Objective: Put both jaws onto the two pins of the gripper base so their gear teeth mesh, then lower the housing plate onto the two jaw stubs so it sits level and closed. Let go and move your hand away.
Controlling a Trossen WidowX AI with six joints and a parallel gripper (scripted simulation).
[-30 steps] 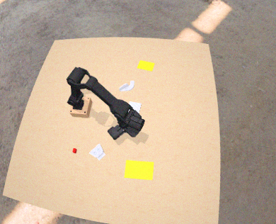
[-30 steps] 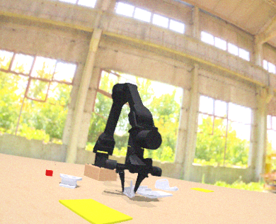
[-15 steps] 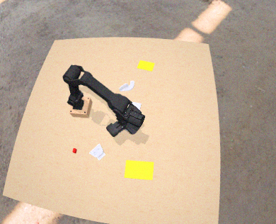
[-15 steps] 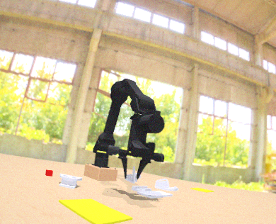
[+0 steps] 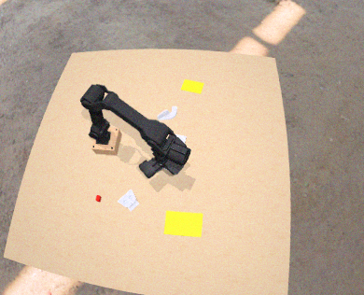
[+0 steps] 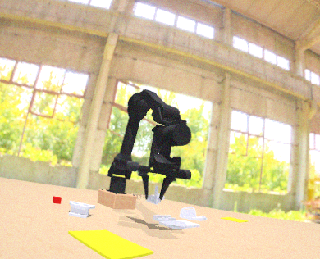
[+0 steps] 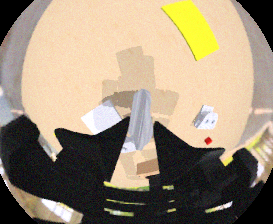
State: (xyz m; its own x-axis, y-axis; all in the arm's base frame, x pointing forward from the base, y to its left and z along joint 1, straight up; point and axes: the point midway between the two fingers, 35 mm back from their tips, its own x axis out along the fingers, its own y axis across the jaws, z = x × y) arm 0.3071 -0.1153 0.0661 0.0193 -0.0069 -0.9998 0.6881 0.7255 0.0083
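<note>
The grey jaw (image 6: 155, 196) (image 7: 141, 120) is standing upright between the fingers of the claw (image 5: 165, 163) (image 6: 153, 199) (image 7: 141, 121), which is gripping it above the table (image 5: 243, 163) (image 6: 275, 242) (image 7: 77, 65). A white flat part (image 5: 181, 138) (image 6: 176, 222) (image 7: 102, 117) is lying near the claw; a white curved part (image 5: 168, 113) (image 6: 189, 213) is resting beyond it. A white two-hole part (image 5: 129, 200) (image 6: 81, 209) (image 7: 206, 118) is sitting near a red cube (image 5: 98, 198) (image 6: 57, 200) (image 7: 208, 141). Two yellow rectangles, large (image 5: 183, 224) (image 6: 111, 243) (image 7: 194, 30) and small (image 5: 192, 86) (image 6: 234, 220), are marking the pale wood-toned surface. Grey floor (image 5: 331, 187) is surrounding the table; tall windows (image 6: 260, 135) are showing greenery. The claw is working well inside the table edges.
</note>
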